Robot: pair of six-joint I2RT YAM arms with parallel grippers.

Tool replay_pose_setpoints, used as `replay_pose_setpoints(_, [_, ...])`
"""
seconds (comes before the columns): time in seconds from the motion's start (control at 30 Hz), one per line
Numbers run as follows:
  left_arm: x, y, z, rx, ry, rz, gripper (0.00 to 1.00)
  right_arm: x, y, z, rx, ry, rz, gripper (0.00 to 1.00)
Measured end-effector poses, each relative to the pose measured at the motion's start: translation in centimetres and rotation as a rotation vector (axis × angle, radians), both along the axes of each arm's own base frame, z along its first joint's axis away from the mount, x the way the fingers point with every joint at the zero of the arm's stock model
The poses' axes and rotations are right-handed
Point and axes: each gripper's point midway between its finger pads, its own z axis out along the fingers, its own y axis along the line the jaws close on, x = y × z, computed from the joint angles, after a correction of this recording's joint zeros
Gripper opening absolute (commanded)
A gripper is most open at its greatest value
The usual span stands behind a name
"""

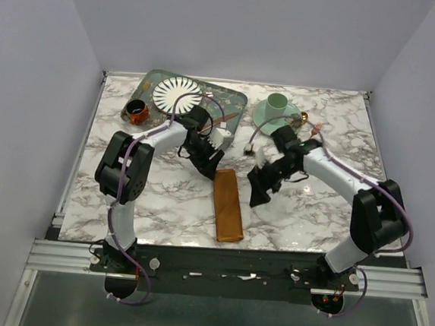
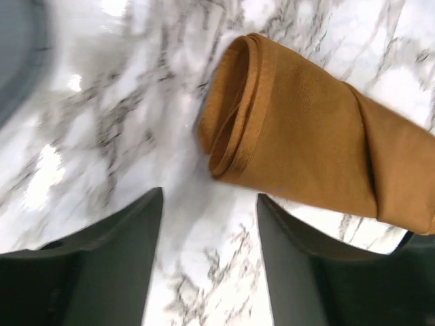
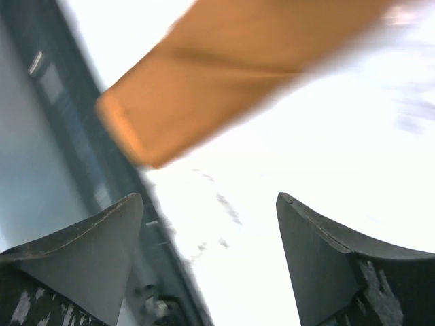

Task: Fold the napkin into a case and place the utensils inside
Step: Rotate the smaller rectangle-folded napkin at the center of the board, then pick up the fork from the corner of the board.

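Note:
The napkin is folded into a long narrow rust-orange case (image 1: 227,206) lying flat near the table's front middle. Its open rolled end shows in the left wrist view (image 2: 292,142). In the right wrist view (image 3: 224,61) it is blurred. My left gripper (image 1: 211,165) hangs just above the case's far end, open and empty (image 2: 209,224). My right gripper (image 1: 258,195) is just right of the case, open and empty (image 3: 211,231). One copper-gold utensil (image 1: 227,119) lies on the green tray (image 1: 234,100). Another utensil (image 1: 314,129) lies by the saucer.
The patterned tray at the back left holds a white fluted plate (image 1: 176,94). A copper cup (image 1: 136,112) stands at its near left corner. A mint green cup on a saucer (image 1: 276,107) stands at the back right. The table's front rail shows in the right wrist view (image 3: 81,149).

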Motion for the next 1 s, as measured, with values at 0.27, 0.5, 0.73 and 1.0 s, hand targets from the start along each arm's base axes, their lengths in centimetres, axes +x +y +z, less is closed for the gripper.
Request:
replay_pose_setpoints(0.27, [5.0, 3.8, 11.8, -0.106, -0.336, 0.187, 0.99, 15.5, -10.5, 12.7, -0.036, -0.527, -0.557, 0.97])
replay_pose_setpoints(0.5, [8.7, 7.6, 23.8, -0.229, -0.665, 0.482, 0.99, 21.9, -16.0, 16.0, -0.131, -0.571, -0.907, 0.89])
replay_pose_setpoints(0.73, [10.9, 9.7, 22.5, -0.203, -0.585, 0.665, 0.92, 27.5, -23.1, 8.3, -0.326, -0.345, -1.206, 0.82])
replay_pose_setpoints(1.0, [12.1, 11.8, 19.6, -0.126, -0.501, 0.792, 0.91, 29.5, -23.6, 3.1, -0.407, -0.214, -1.260, 0.72])
